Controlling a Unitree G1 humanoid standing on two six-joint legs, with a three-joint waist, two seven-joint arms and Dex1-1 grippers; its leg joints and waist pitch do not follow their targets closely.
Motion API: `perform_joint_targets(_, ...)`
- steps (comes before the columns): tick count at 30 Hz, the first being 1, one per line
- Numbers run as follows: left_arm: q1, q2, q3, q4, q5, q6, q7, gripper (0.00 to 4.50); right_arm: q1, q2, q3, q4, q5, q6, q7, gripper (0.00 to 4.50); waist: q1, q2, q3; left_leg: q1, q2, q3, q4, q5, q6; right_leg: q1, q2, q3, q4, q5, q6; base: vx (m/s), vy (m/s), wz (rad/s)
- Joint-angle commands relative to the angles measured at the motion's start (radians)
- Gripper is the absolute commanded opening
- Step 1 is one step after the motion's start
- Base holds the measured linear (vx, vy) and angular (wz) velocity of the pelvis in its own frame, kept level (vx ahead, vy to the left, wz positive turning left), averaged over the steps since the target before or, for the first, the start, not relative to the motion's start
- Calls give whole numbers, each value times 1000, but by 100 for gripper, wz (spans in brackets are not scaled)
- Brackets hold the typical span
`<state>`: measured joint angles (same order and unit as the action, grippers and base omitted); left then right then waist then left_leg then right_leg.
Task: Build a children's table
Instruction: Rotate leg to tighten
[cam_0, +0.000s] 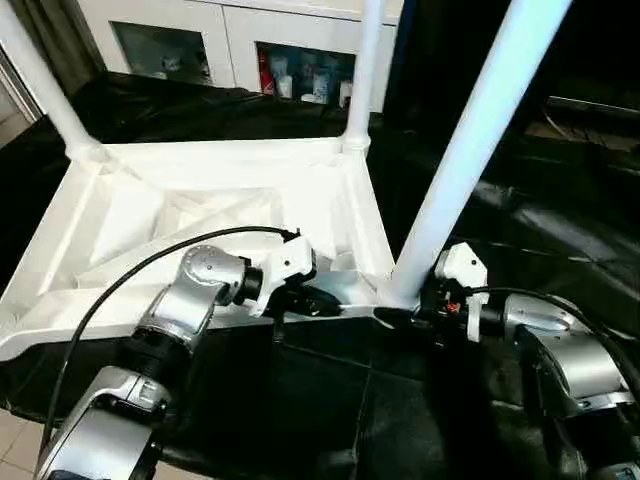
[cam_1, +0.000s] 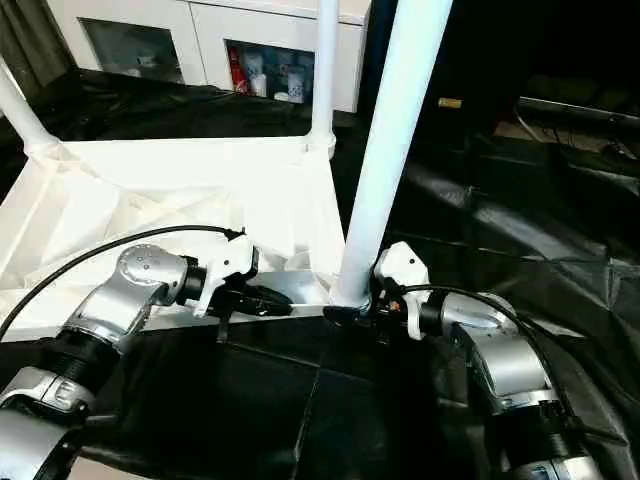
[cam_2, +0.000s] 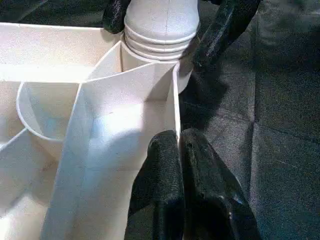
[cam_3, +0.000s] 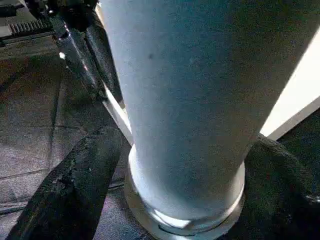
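Note:
The white tabletop (cam_0: 130, 210) lies upside down on the black drape, ribs and corner sockets facing up. Three white tube legs stand in its sockets: one at the far left (cam_0: 40, 85), one at the far right (cam_0: 365, 70), and one at the near right corner (cam_0: 470, 130). My left gripper (cam_0: 310, 300) is shut on the tabletop's near rim (cam_2: 172, 100), close to that corner. My right gripper (cam_1: 350, 312) stands open around the base of the near right leg (cam_3: 180, 100), one black finger (cam_3: 75, 190) on each side of the tube.
The black-draped work table (cam_0: 330, 400) runs under everything and off to the right. A white cabinet with glass doors (cam_0: 200, 40) stands behind. Pale floor tiles (cam_0: 12, 440) show past the table's near left edge.

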<state>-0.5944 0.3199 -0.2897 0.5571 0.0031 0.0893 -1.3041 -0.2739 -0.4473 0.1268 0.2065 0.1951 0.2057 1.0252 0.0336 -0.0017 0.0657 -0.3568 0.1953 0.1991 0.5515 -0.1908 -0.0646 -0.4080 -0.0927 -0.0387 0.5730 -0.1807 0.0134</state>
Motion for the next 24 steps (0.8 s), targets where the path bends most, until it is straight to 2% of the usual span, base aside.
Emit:
perform_joint_targets(1,37,4,-50,13,13,19,-32,0,-5,-4,16,-4,29,14,42,343,3,-12,-38,0,35,-6,-55,-171,102,45,-42,33,-52,-124,-284,0,0,0)
perform_joint_targets(2,37,4,-50,13,13,19,-32,0,-5,-4,16,-4,29,14,42,343,3,-12,-38,0,35,-6,-55,-171,102,45,-42,33,-52,-124,-284,0,0,0)
perform_joint_targets(3,41,1,-47,7,9,22,-30,0,-7,-4,16,-4,39,20,55,343,2,-18,-37,-1,35,-5,-54,-164,104,46,-41,32,-52,-128,-281,0,0,0)
perform_joint_targets(4,42,0,-47,2,7,26,-30,0,-8,-4,18,-4,41,20,59,339,3,-19,-36,-1,35,-5,-54,-163,104,45,-41,33,-52,-133,-280,0,0,0)
perform_joint_targets(5,43,-1,-46,1,6,27,-29,0,-9,-3,19,-3,42,20,60,326,4,-16,-36,0,37,-6,-55,-164,102,44,-42,33,-52,-142,-280,0,0,0)
perform_joint_targets(7,47,-3,-45,-4,4,30,-27,0,-10,-2,21,-2,45,21,65,302,3,-16,-36,1,37,-6,-54,-161,101,44,-41,33,-51,-135,-282,0,0,0)
perform_joint_targets(9,57,-5,-44,-14,2,34,-13,0,-9,7,26,2,45,25,69,296,1,-29,-36,0,36,-4,-52,-152,106,45,-41,33,-50,-131,-279,0,0,0)
perform_joint_targets(10,58,-5,-44,-16,2,34,-10,0,-9,9,26,2,45,26,69,278,1,-31,-35,0,37,-5,-53,-150,108,44,-42,33,-49,-135,-279,0,0,0)
perform_joint_targets(11,60,-6,-43,-18,1,35,-5,0,-9,12,27,3,45,28,67,278,2,-27,-35,0,37,-5,-53,-148,109,43,-42,33,-49,-142,-278,0,0,0)
perform_joint_targets(12,62,-8,-40,-18,4,34,10,0,-9,22,26,8,43,36,48,274,0,-34,-34,0,37,-4,-52,-148,110,43,-42,33,-50,-145,-276,0,0,0)
perform_joint_targets(13,62,-14,-36,-14,10,32,35,0,-11,39,25,21,29,37,11,273,0,-39,-32,-1,37,-5,-53,-156,109,42,-43,34,-53,-180,-266,0,0,0)
perform_joint_targets(14,60,-19,-33,-9,18,28,57,0,-13,50,25,31,17,34,-17,273,0,-38,-30,-1,37,-6,-55,-163,105,41,-44,34,-54,-201,-260,0,0,0)
perform_joint_targets(15,54,-34,-23,6,33,23,116,0,-20,79,21,63,-12,25,-92,272,-3,-45,-28,-2,37,-7,-57,-177,94,37,-45,34,-58,-252,-242,0,0,0)
perform_joint_targets(16,54,-34,-23,6,33,23,116,0,-20,79,21,63,-12,25,-92,271,-5,-41,-24,-2,37,-8,-61,-199,83,34,-46,34,-64,-297,-233,0,0,0)
perform_joint_targets(17,44,-56,-13,23,46,24,176,0,-26,116,18,98,-45,17,-184,271,-8,-48,-24,-1,37,-11,-64,-229,58,33,-47,34,-70,-378,-202,0,0,0)
perform_joint_targets(19,37,-77,-8,34,55,29,222,0,-27,150,15,118,-65,20,-256,271,-13,-47,-22,3,37,-16,-69,-272,26,27,-48,35,-78,-450,-172,0,0,0)
perform_joint_targets(20,33,-100,-9,38,60,37,254,0,-24,196,5,124,-73,39,-335,270,-15,-56,-21,3,37,-18,-71,-290,17,27,-49,36,-82,-484,-150,0,0,0)
perform_joint_targets(21,32,-105,-10,38,62,38,261,0,-23,205,2,124,-74,43,-350,270,-17,-57,-21,5,36,-20,-73,-311,14,23,-49,36,-87,-518,-133,0,0,0)
perform_joint_targets(24,27,-143,-17,42,72,47,312,0,-14,270,-20,123,-77,73,-455,270,-21,-56,-20,6,36,-24,-74,-329,11,18,-51,39,-92,-546,-114,0,0,0)
